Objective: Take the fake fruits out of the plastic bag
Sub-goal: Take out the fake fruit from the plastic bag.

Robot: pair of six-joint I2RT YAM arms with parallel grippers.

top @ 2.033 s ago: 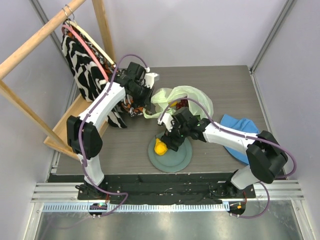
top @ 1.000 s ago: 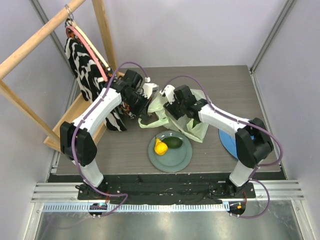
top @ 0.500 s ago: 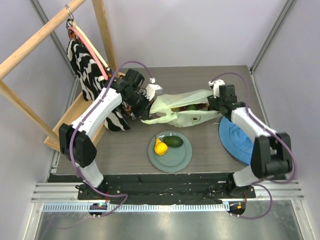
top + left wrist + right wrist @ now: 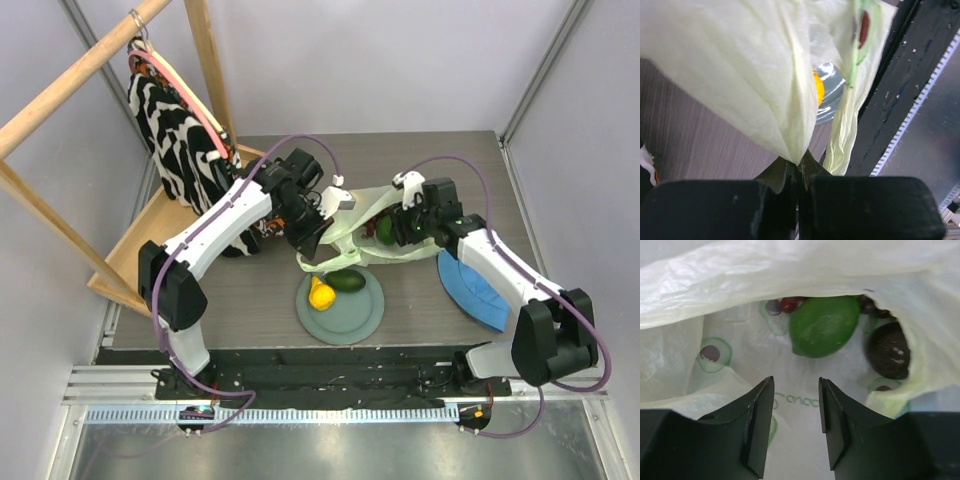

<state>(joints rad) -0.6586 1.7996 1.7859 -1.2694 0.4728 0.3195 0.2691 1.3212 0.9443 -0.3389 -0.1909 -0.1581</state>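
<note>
Right gripper [image 4: 795,382] shifts from bag [image 4: 740,275] end to mouth, parted, facing green fruit [image 4: 825,325] | left gripper [image 4: 798,172] pinches bag | dark fruit [image 4: 887,352] also inside

plastic bag [image 4: 715,270] mouth open ahead of right gripper [image 4: 796,382]; green fruit [image 4: 824,326] unobstructed

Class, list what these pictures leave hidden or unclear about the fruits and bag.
Grape bunch: right wrist view, mostly behind the green fruit and a fold of the plastic bag.
Yellow-orange fruit: left wrist view, only a sliver shows past the bag.
Plate: left wrist view, mostly behind the bag.
</note>
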